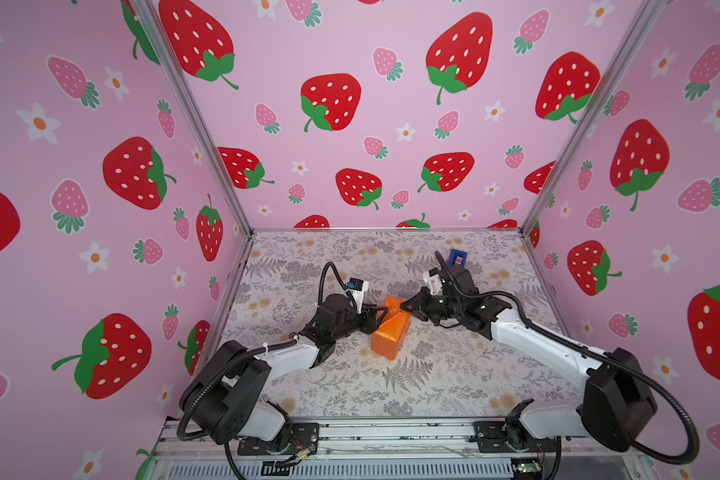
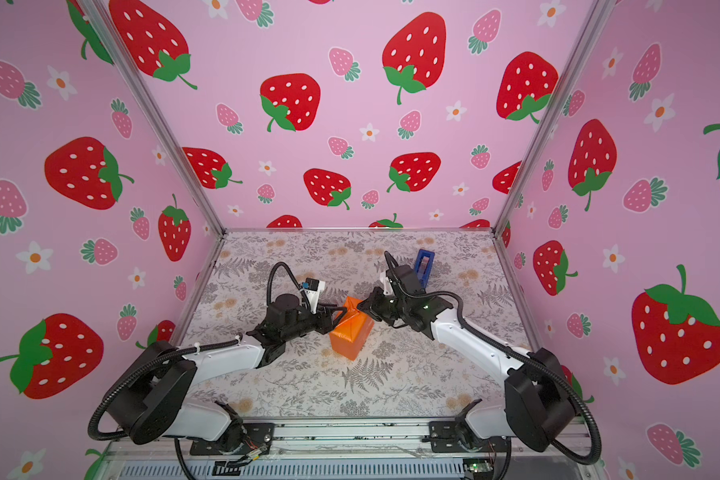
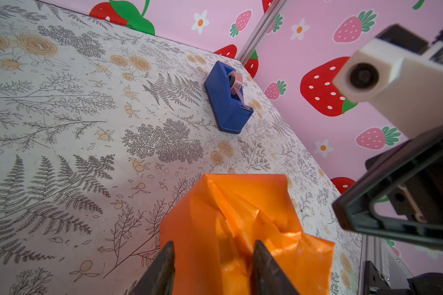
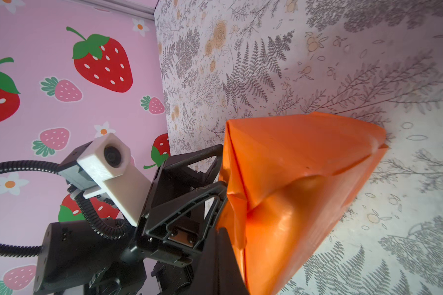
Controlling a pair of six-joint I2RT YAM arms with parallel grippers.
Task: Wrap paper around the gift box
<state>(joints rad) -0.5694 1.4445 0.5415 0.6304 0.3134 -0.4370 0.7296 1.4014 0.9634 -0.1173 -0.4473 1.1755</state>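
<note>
Left claw [image 3: 214, 244] hovers low over the table [image 1: 433, 374], jaws part-spread astride the bunched end fold of the paper [image 1: 391, 336]; whether they truly nip that fold I cannot tell. Paper hides the gift box entirely, and the parcel's long axis runs back from both claw tips toward the arm bases, so its unfinished end, I judge, sits right at them. Right claw [image 1: 406, 307], pressed shut, prods that same end from the opposite side. Beyond its wrist stands the tape dispenser [image 1: 456, 257], nearer the right arm.
</note>
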